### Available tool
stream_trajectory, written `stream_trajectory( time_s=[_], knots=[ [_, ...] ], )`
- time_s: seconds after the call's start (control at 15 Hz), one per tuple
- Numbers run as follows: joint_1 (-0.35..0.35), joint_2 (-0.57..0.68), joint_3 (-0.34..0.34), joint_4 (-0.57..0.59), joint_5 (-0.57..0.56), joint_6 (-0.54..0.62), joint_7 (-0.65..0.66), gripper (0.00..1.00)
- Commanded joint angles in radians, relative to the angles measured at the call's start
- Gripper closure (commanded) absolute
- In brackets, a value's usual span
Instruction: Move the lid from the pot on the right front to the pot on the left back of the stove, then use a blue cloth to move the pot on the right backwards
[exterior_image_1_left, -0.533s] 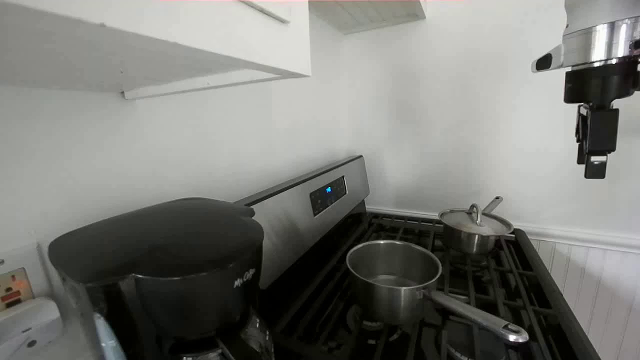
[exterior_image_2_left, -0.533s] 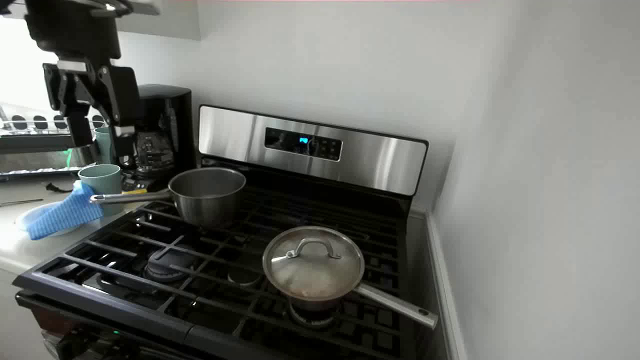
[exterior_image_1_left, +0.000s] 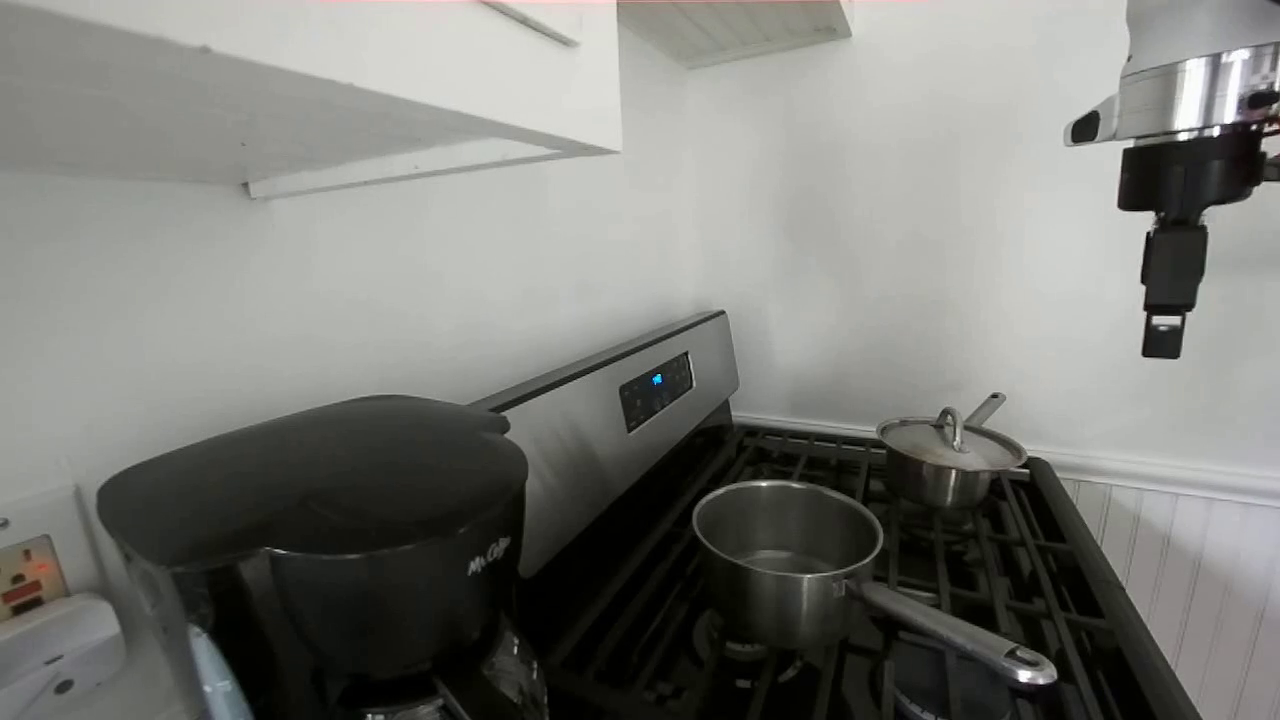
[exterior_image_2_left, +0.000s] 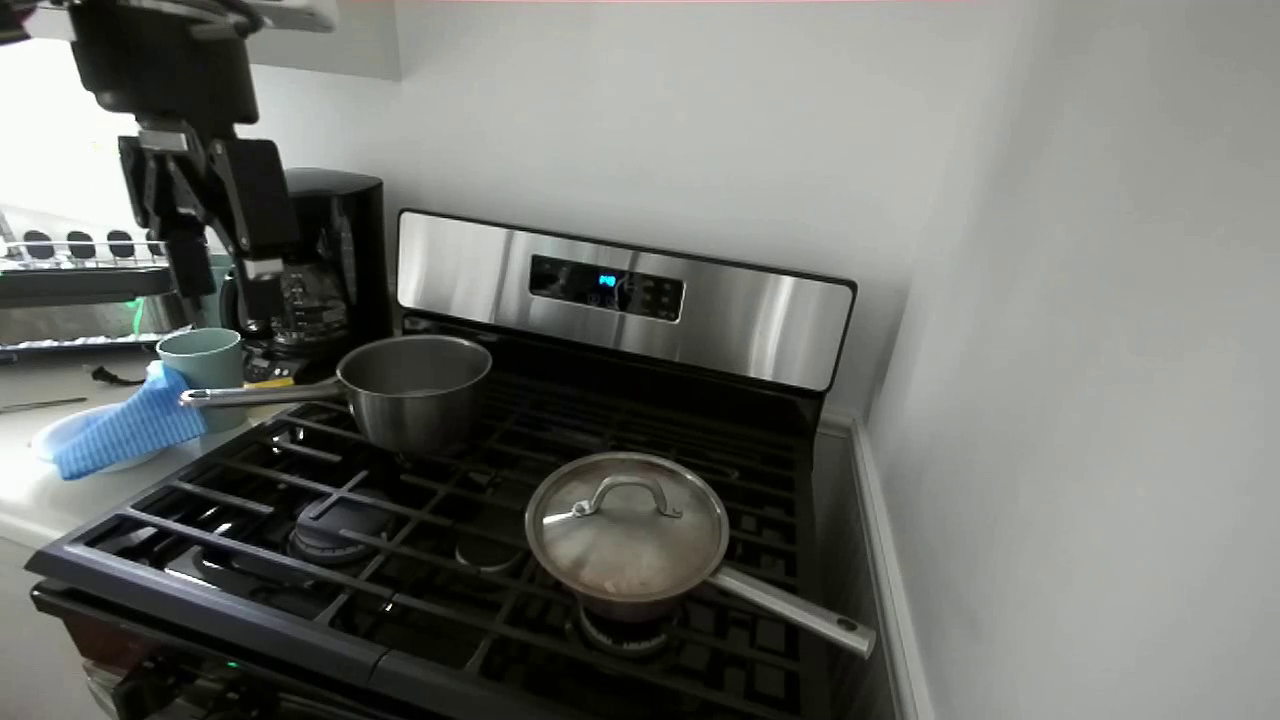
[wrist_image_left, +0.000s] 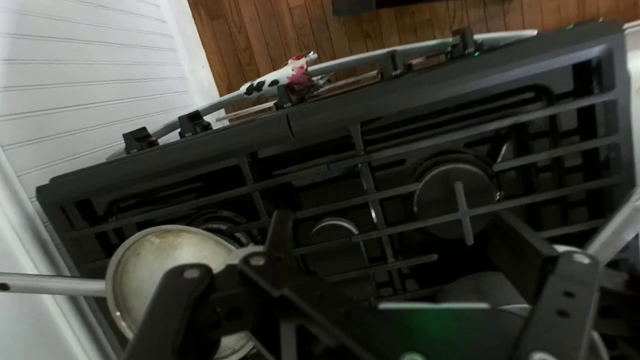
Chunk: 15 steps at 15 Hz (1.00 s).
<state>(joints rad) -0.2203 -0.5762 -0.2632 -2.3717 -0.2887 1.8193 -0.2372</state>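
Ops: Status?
Me: Fingers (exterior_image_2_left: 264, 294) wide apart, nothing held. Lid (exterior_image_2_left: 635, 555) sits on its pot (exterior_image_1_left: 940, 487) near the stove's (exterior_image_2_left: 220, 613) right edge, toward the front.
Ops: Grip?
Me: I'd straddle the loop (exterior_image_2_left: 627, 481) squarely at its top, then lift level.

In the wrist view, lid (wrist_image_left: 155, 255) partly hidden by fingers (wrist_image_left: 525, 245), 2 pot handles (wrist_image_left: 55, 284) cut off at the edges
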Motion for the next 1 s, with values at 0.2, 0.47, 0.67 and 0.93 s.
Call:
stream_trajectory(
  time_s=[0.2, 0.47, 0.67, 0.93],
  knots=[
    [-0.126, 0.142, -0.056, -0.008, -0.058, 0.353, 0.201, 0.0],
    [-0.215, 0.262, -0.06, 0.004, -0.085, 0.514, 0.361, 0.0],
    [-0.254, 0.361, -0.054, 0.033, -0.089, 0.574, 0.5, 0.0],
    [-0.236, 0.488, -0.061, 0.091, -0.052, 0.613, 0.59, 0.0]
  ],
)
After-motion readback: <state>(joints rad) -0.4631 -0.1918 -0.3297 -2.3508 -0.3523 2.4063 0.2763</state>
